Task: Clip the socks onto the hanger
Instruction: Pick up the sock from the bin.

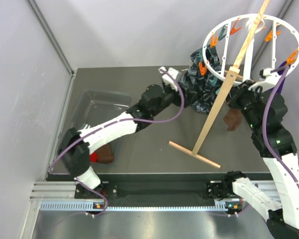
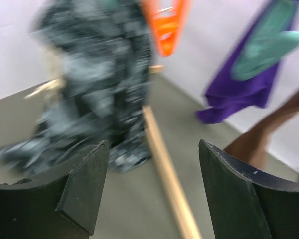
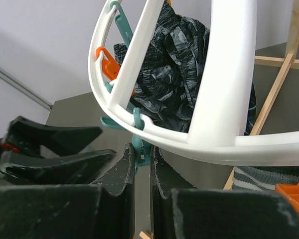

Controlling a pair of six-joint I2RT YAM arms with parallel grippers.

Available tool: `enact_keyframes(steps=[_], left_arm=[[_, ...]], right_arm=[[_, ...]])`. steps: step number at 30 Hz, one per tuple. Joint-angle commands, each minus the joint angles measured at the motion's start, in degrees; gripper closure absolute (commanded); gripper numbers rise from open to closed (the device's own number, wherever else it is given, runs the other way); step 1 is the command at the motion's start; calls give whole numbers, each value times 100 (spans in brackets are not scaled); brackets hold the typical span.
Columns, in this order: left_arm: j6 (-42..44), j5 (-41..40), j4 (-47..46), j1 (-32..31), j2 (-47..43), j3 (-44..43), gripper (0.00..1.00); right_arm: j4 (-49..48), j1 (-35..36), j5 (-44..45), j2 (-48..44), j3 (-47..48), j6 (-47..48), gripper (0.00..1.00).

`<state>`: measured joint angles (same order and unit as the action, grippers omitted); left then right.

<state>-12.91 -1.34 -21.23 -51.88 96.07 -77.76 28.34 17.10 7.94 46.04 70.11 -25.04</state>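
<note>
The white ring hanger (image 1: 213,68) with orange and teal clips hangs on a slanted wooden pole (image 1: 224,94) at the back right. My right gripper (image 1: 259,79) is under the ring (image 3: 154,127), shut on a teal clip (image 3: 141,154). A dark brown sock (image 1: 232,118) shows below the ring beside my right arm, and at the right edge of the left wrist view (image 2: 254,142). My left gripper (image 1: 167,74) is open and empty (image 2: 153,144), facing the dark patterned cloth. Another brown sock (image 1: 105,154) and a red sock (image 1: 93,157) lie in the bin.
A dark-blue patterned cloth (image 1: 202,89) hangs from the ring, close to my left gripper (image 2: 97,79). A purple sock (image 2: 239,92) hangs from an orange clip (image 2: 266,47). A clear bin (image 1: 97,97) sits at the left. The stand's wooden foot (image 1: 194,153) lies mid-table.
</note>
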Motion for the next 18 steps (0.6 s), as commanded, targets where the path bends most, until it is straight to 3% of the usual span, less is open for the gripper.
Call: enact_keyframes(steps=[1,7,11,14,18], left_arm=[[-71,-540,388,186,-1000,383,24],[-774,-1751,2313,705,-2238,1227,27],[-1658,-2841,4699,1117,-3058,1675,27],[-1995,-2802,5994,1872,-3436,1781,26],[-2093,-2766,6587,2830,-3780,1878,22]], right_arm=[[-162,30,128,10,-32,148,100],[-153,39,234,-78,-58,376,100],[-109,30,330,-122,-85,526,100],[-144,30,234,-96,-164,474,100],[-215,30,6,1,-173,456,100]])
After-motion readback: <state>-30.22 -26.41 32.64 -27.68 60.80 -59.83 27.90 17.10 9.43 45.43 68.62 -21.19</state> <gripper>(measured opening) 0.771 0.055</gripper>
